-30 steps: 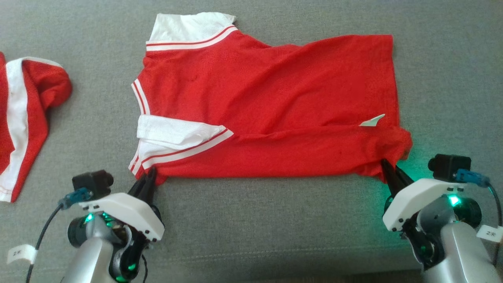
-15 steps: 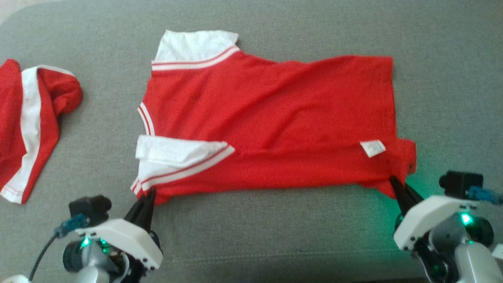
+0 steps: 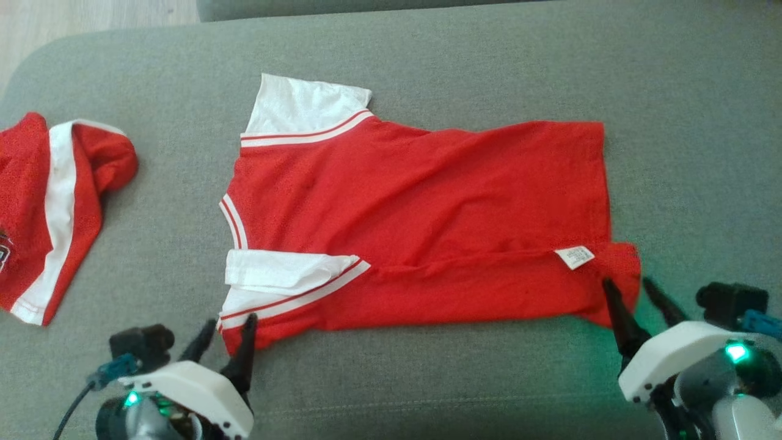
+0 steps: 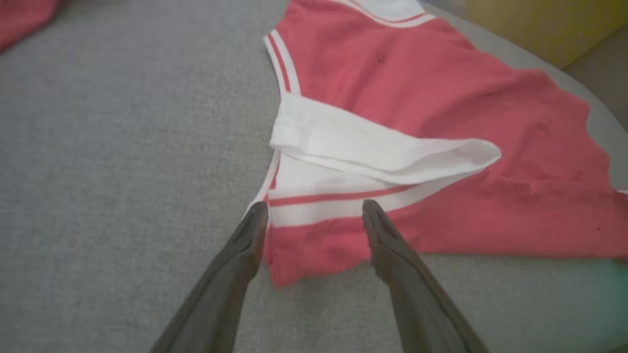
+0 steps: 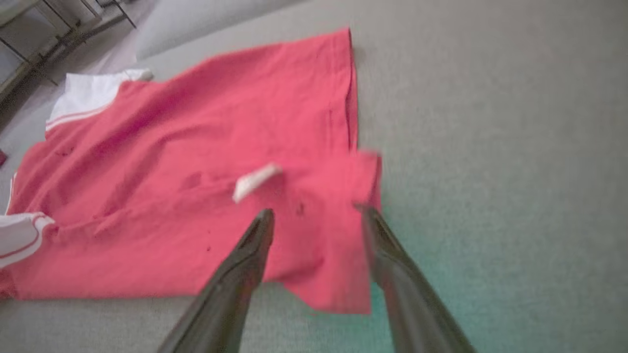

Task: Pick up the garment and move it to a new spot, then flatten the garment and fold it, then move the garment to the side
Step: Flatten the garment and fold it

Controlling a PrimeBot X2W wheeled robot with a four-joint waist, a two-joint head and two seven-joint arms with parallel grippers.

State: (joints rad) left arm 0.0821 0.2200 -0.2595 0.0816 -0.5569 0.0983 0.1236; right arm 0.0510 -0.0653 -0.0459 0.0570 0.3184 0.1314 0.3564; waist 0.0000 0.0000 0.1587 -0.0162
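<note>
The garment (image 3: pixel 421 214), a red shirt with white striped sleeves, lies spread on the grey cushion, its near long edge folded over. My left gripper (image 3: pixel 229 330) stands open over the shirt's near left corner (image 4: pixel 314 235), by the white sleeve (image 4: pixel 373 152). At the near right corner (image 5: pixel 324 235) my right gripper (image 3: pixel 632 290) is open too, its fingers straddling the red cloth. A small white label (image 3: pixel 574 256) lies near that corner.
A second red and white garment (image 3: pixel 49 201) lies bunched at the cushion's left edge. Bare grey cushion (image 3: pixel 427 379) runs along the near side and to the right. Wood floor (image 3: pixel 91 18) shows at the far left.
Both grippers were shut on the shirt's near corners and have now opened, letting the cloth drop flat. The camera has tilted, shifting the whole picture downward.
</note>
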